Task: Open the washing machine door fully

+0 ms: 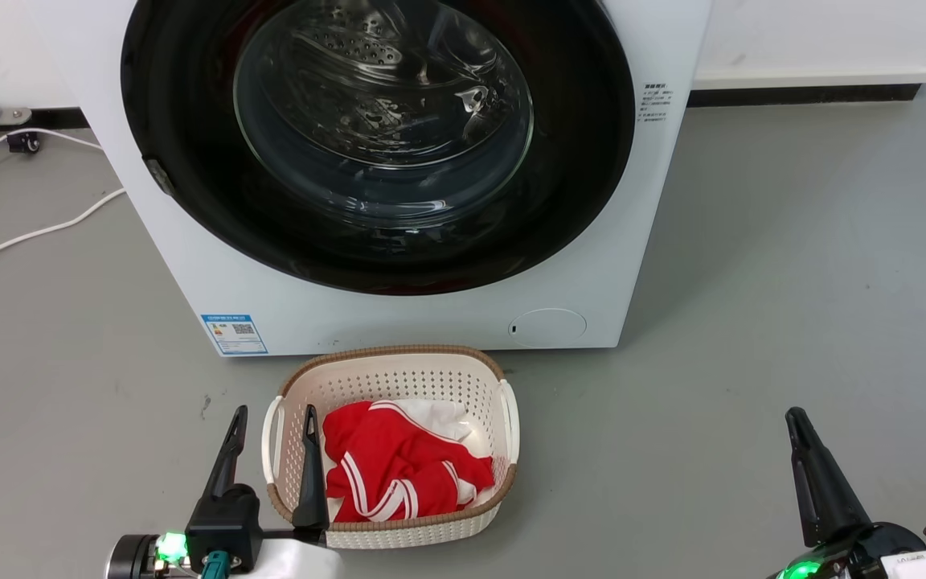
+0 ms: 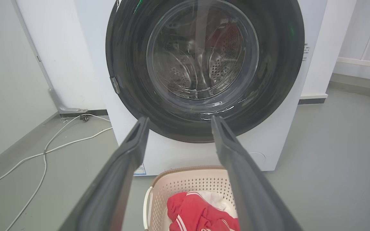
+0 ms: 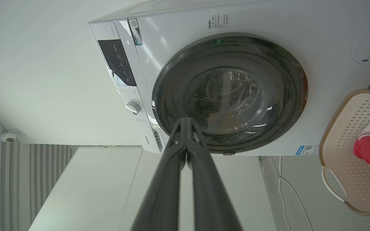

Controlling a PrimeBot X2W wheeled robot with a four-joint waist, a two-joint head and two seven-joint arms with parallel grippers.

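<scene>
The washing machine door sits closed on the white washer, behind a laundry basket, while the left gripper hangs wide apart and the right gripper is pinched together, empty.

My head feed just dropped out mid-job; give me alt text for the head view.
The washing machine door sits closed against the white washer, untouched by either gripper. On the grey floor before it stands a cream basket of red and white clothes. The open left gripper shows lower left across the basket's left rim; the shut right gripper lower right.
</scene>
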